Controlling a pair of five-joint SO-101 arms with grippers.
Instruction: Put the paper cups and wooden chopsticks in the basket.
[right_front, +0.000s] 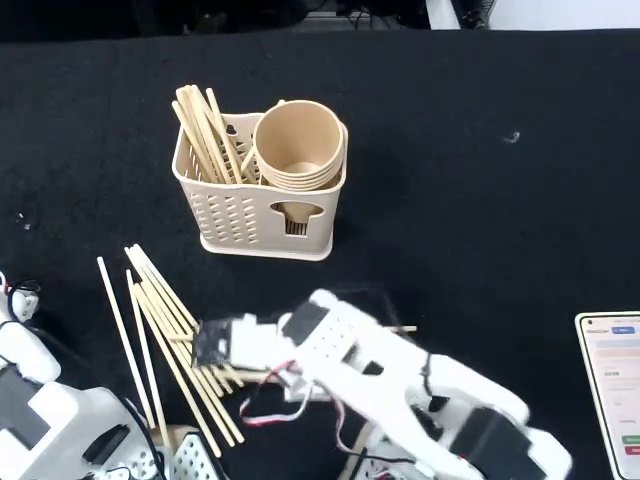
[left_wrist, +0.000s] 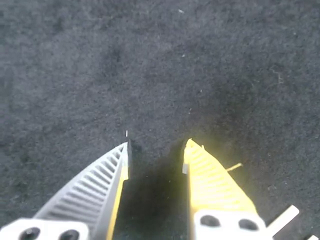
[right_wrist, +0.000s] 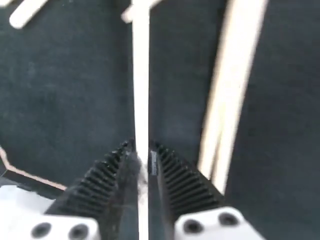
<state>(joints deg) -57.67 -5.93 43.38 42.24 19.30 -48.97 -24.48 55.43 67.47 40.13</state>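
A cream perforated basket (right_front: 250, 215) stands at the back left of the black cloth. It holds stacked paper cups (right_front: 298, 145) and a bundle of wooden chopsticks (right_front: 205, 125). Several loose chopsticks (right_front: 165, 320) lie fanned on the cloth in front of it. My right gripper (right_front: 205, 345) sits over that pile. In the right wrist view the right gripper (right_wrist: 142, 150) is shut on one chopstick (right_wrist: 141, 75), with other chopsticks (right_wrist: 230, 95) lying beside it. My left gripper (left_wrist: 156, 147) is open above bare cloth, nothing between its fingers.
A phone (right_front: 610, 380) lies at the right edge of the table. The left arm's white base (right_front: 60, 420) sits at the near left corner. Bare black cloth spreads to the right of the basket.
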